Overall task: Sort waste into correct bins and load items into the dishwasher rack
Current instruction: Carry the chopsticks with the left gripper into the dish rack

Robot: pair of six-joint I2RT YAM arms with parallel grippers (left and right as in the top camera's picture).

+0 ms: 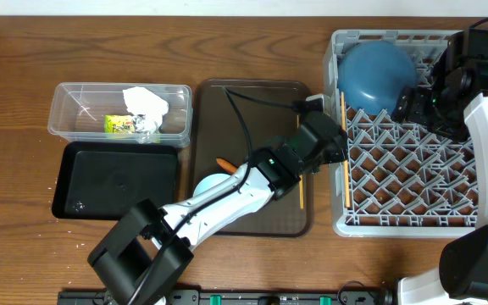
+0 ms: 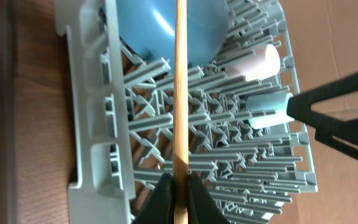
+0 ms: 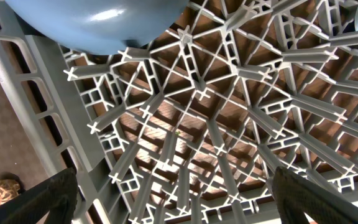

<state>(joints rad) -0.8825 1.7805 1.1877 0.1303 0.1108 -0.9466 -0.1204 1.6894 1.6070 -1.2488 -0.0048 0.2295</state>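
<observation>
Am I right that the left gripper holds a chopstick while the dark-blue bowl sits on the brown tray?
Not quite: the overhead view shows the dark-blue bowl inside the rack, not on the brown tray; the left gripper does hold a chopstick.

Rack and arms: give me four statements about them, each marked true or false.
1. The left gripper is shut on a chopstick. True.
2. The blue bowl sits on the brown tray. False: it is in the rack.
3. The right gripper is open and empty. True.
4. The napkin lies in the black tray. False: it is in the clear tub.
</observation>
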